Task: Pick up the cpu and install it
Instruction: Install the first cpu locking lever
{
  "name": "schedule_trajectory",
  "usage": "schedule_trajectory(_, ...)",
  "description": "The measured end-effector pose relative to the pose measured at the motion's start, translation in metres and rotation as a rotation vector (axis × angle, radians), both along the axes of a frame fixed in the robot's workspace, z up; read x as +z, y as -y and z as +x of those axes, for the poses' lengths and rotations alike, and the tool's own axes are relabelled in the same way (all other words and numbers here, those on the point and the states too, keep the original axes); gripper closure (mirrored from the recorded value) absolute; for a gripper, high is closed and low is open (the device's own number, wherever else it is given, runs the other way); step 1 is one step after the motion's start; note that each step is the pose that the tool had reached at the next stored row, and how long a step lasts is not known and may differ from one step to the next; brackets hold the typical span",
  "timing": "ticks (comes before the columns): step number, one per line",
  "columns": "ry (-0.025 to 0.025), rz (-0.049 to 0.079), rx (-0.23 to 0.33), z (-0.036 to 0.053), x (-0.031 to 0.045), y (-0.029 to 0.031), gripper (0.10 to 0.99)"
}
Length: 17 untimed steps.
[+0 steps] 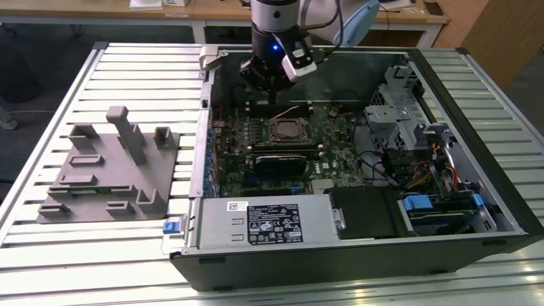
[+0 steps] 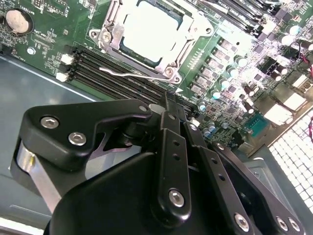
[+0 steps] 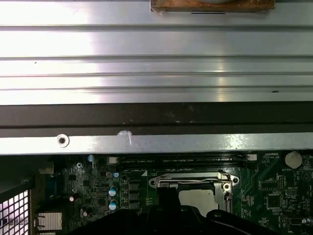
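The cpu (image 1: 287,131) lies flat in the motherboard socket inside the open computer case, its silver top showing within the metal socket frame in both wrist views (image 2: 149,29) (image 3: 198,198). My gripper (image 1: 270,100) hangs over the board just behind the socket, beside the memory slots (image 2: 117,78), apart from the cpu. Its black fingers (image 2: 168,105) stand together with nothing between them, so it is shut and empty. The socket's wire lever (image 2: 132,74) slants up away from the frame.
A grey plastic fixture (image 1: 102,172) with upright blocks sits on the slatted table at the exterior view's left. Inside the case are a power supply (image 1: 264,220), a drive cage (image 1: 408,127) and cables (image 1: 425,172). The case's rear wall (image 3: 156,122) rises close behind the gripper.
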<state>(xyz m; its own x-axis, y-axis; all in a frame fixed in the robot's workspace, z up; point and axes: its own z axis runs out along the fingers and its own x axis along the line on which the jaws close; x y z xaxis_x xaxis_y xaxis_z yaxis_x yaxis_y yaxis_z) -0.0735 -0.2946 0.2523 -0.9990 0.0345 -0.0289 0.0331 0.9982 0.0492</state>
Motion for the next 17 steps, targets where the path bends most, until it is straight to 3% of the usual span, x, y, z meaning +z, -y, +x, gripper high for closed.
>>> schedule_trajectory(3, 0.0001, 0.024, 0.0, 0.0039, -0.0004, 0.0002, 0.98)
schedule_trajectory(8, 0.0, 0.041, 0.0, 0.0053, -0.0028, 0.0027, 0.98)
schedule_trajectory(17, -0.0003, 0.043, 0.015, 0.0176, -0.0124, 0.0029, 0.98)
